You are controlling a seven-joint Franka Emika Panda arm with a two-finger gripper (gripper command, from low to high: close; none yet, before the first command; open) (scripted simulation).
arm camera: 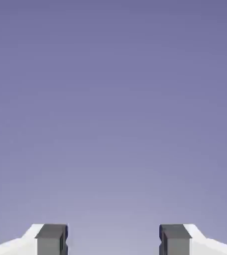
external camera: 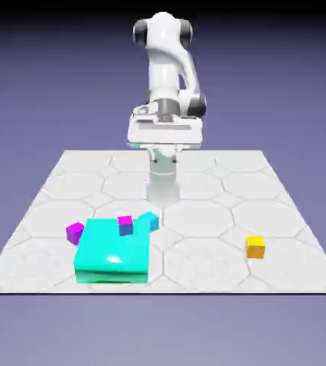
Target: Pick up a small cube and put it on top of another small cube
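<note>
From where I'm standing, the biggest thing here is the white arm (external camera: pixel 167 68), all smooth, rounded shells with dark caps at the joints, folded up over the far part of the table. The table (external camera: pixel 201 268) is pale, a stone-like top cut into large polygons by thin grey seams. Then comes the turquoise block (external camera: pixel 114 246), broad and squat with softened edges, glossy enough to carry a bright glint.

The gripper (arm camera: pixel 113 240) is open — its two grey tips stand wide apart, nothing but hazy blue-violet between them in the hand view. It's up high, well apart from every cube.

The cubes are the smallest things about. The yellow-orange cube (external camera: pixel 255 247), matte and crisp-edged, sits alone on the table toward the near edge, on the exterior view's right. That's the relation that counts: from the gripper it lies out toward the camera, lower down and off to that right side, so I'd expect the hand to swing across, turn downward and descend. The purple cube (external camera: pixel 76 233), presumably where it's to end up, is across on the left, just beside the turquoise block — a tight spot, I'd say, for a finger. Near that block's far edge are a magenta-and-blue cube (external camera: pixel 126 226) and a cyan one (external camera: pixel 149 221).
</note>
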